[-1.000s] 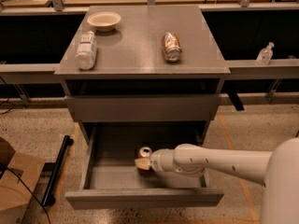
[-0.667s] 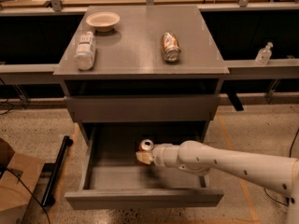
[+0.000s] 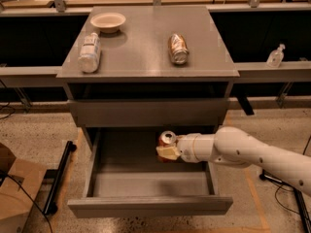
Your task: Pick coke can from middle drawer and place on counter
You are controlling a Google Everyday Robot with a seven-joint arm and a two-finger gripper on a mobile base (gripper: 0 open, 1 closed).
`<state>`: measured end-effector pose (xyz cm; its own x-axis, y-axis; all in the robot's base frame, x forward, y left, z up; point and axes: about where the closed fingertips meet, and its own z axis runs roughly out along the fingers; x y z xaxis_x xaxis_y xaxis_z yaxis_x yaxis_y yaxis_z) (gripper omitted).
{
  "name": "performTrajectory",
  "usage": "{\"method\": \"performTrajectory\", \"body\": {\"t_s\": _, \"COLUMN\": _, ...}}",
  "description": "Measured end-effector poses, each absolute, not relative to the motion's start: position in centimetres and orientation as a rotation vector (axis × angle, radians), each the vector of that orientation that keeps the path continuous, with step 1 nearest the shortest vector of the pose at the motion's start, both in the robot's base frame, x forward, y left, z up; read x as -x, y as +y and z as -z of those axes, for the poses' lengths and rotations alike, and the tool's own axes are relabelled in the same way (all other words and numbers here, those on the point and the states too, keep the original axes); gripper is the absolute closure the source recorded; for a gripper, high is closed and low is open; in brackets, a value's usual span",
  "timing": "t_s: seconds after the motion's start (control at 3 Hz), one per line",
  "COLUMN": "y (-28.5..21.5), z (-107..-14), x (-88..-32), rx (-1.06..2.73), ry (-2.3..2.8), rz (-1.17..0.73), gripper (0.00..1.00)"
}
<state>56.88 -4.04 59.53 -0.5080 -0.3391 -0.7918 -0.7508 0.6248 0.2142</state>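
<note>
The middle drawer (image 3: 150,205) is pulled open below the counter (image 3: 146,47). The coke can (image 3: 167,139), red with a silver top, is held upright in the air over the drawer. My gripper (image 3: 168,152) reaches in from the right on a white arm. Its cream fingers (image 3: 167,153) are closed around the can's lower body. The can hangs clear of the drawer floor.
On the counter lie a clear white-labelled bottle (image 3: 90,52) at the left, a cream bowl (image 3: 108,21) at the back left and a brownish-gold can (image 3: 178,48) on its side. A closed grey drawer front (image 3: 148,111) sits above the open drawer. A cardboard box (image 3: 14,193) stands at the lower left.
My gripper has moved up and to the right, and the can has come with it, its silver top now plainly showing.
</note>
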Motion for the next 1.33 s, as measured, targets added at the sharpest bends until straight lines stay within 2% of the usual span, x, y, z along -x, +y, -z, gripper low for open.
{"method": "performTrajectory", "body": {"t_s": 0.67, "y": -14.0, "z": -72.5, "x": -59.3, "rx": 0.889, "ry": 2.119, "rz": -0.623, "gripper": 1.0}}
{"method": "performTrajectory", "body": {"t_s": 1.0, "y": -16.2, "z": -77.8, "x": -62.0, "rx": 0.947, "ry": 2.13, "rz": -0.601, "gripper": 1.0}}
{"method": "performTrajectory", "body": {"t_s": 1.33, "y": -15.6, "z": -84.0, "x": -64.5, "rx": 1.061, "ry": 2.13, "rz": -0.567, "gripper": 1.0}}
